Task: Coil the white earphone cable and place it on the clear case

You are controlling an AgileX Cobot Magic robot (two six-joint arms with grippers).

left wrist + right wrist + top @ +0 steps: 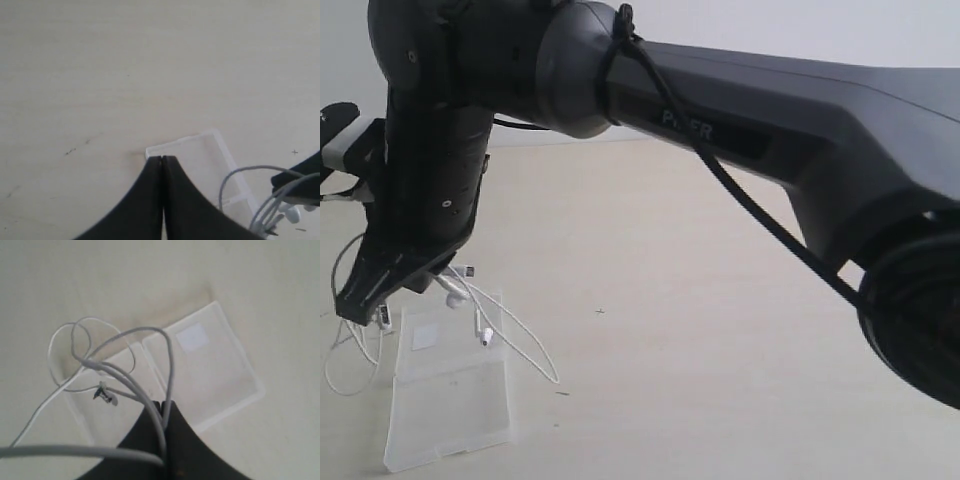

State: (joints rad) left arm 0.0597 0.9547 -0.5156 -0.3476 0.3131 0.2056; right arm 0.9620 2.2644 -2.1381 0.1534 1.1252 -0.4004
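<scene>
The clear case (450, 400) lies flat on the table at the lower left, with a white sticker (425, 338) on its far panel. My right gripper (360, 300) reaches across to the left and hangs just above that case (210, 365), shut on the white earphone cable (167, 360). Loops of the cable (515, 340) droop over the case and onto the table, and an earbud (455, 296) dangles near the fingers. My left gripper (162, 158) is shut with nothing in it, above a corner of the case (210, 155). The cable (240, 172) hangs off to one side of it.
The right arm's long dark link (770, 110) and its black robot cable (760, 215) cross the upper part of the exterior view. Part of the right arm's wrist camera and mount shows at the far left edge. Pale bare tabletop (700, 340) spreads right of the case.
</scene>
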